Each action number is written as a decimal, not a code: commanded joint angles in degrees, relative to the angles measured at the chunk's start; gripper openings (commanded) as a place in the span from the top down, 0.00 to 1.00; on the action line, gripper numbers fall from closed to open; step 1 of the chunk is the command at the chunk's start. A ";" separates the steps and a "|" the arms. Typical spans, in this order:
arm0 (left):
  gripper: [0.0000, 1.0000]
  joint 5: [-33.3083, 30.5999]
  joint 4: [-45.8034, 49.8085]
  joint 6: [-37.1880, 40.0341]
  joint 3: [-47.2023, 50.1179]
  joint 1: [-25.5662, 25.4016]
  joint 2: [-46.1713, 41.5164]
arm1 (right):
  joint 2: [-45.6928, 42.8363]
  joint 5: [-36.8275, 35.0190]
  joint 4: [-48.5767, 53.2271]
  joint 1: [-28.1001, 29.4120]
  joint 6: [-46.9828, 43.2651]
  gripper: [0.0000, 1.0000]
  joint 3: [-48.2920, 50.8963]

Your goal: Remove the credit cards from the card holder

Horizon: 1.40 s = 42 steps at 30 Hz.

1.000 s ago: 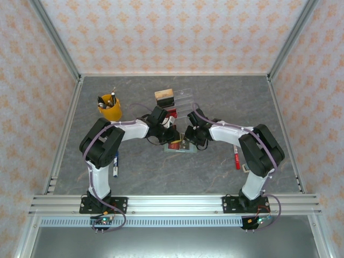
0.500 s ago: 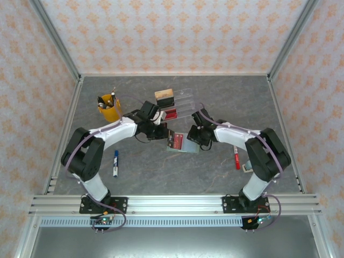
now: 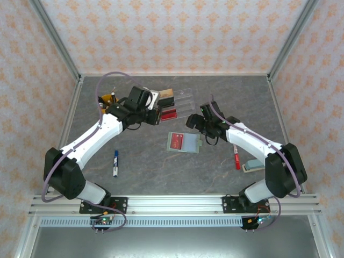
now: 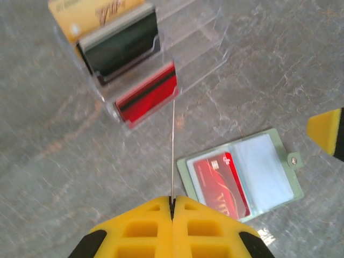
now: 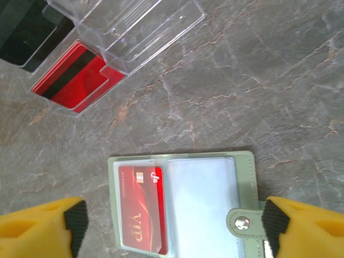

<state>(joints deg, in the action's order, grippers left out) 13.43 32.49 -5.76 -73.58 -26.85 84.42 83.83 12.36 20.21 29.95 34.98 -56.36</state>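
The left tool (image 4: 172,200) was clenched on one card (image 4: 173,145), edge-on, short of the tray (image 4: 209,32) holding three. The right tool (image 5: 172,226) was released above the open holder (image 5: 207,209) on the table (image 5: 258,80); one red card (image 5: 141,207) inside, not yet removed.

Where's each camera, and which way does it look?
Top external: high behind, facing down on both arms and the table.
Left wrist: faces down past the left claw, pinching a card, toward the clear tray.
Right wrist: looks down through the open right claw at the card holder.
Both wrists share: clear tray, card holder.
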 commanded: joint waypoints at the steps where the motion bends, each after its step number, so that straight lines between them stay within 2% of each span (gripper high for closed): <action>1: 1.00 -2.63 -1.66 9.35 -3.66 0.22 1.03 | -1.21 -4.32 1.25 -0.07 -1.79 0.05 0.32; 6: 1.00 -2.79 -2.92 21.65 -9.42 0.22 6.90 | -1.08 -5.13 1.58 -0.25 -2.87 0.00 0.56; 11: 1.00 -1.58 2.26 35.66 -17.75 0.18 14.80 | -1.56 -4.58 2.25 -1.26 -3.82 0.00 1.03; 17: 1.00 -2.40 9.73 45.66 -27.56 0.22 22.37 | -1.72 -0.60 2.95 -4.96 -3.24 0.00 1.01; 23: 1.00 -8.04 18.56 51.44 -38.68 0.31 31.05 | -1.46 -0.29 4.52 -5.78 -3.33 0.00 -0.39; 31: 1.00 -9.63 24.97 55.34 -49.44 0.25 39.61 | -1.19 -1.26 5.72 -5.74 -2.31 0.00 -1.38; 42: 1.00 -15.21 24.20 58.18 -53.23 0.13 44.37 | -0.69 -1.55 6.51 -5.78 -1.66 0.00 -2.01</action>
<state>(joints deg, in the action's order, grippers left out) 1.19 54.37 50.48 -124.57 -26.85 127.92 83.40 11.94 24.91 24.21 32.77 -56.27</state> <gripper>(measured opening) 0.054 0.998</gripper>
